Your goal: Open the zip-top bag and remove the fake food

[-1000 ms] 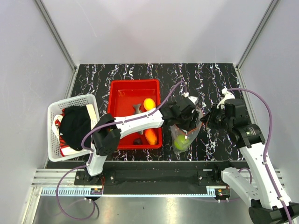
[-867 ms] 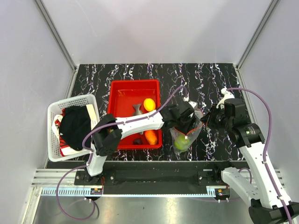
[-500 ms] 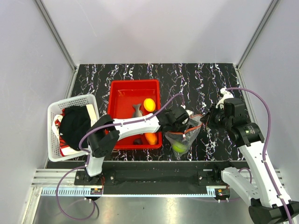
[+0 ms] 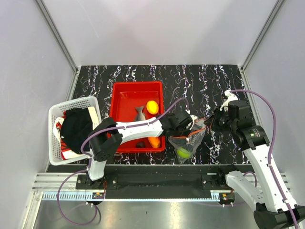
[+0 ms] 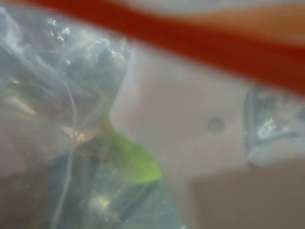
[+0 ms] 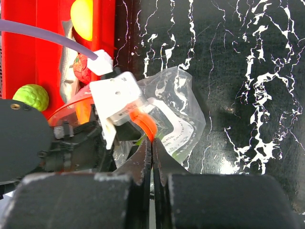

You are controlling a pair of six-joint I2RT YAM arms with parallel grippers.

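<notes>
While the left end effector's opening is unclear, the right end effector pinches the zip-top bag over black-marbled tabletop.

A black tabletop veined with white sits boxed in by plain pale grey walls joined by slanting metal corner posts, with a shiny metal rail along its near edge, all evenly lit.

Bright, even light; left wrist view wholly blurred; glare on the zip-top bag beyond the right gripper.
</notes>
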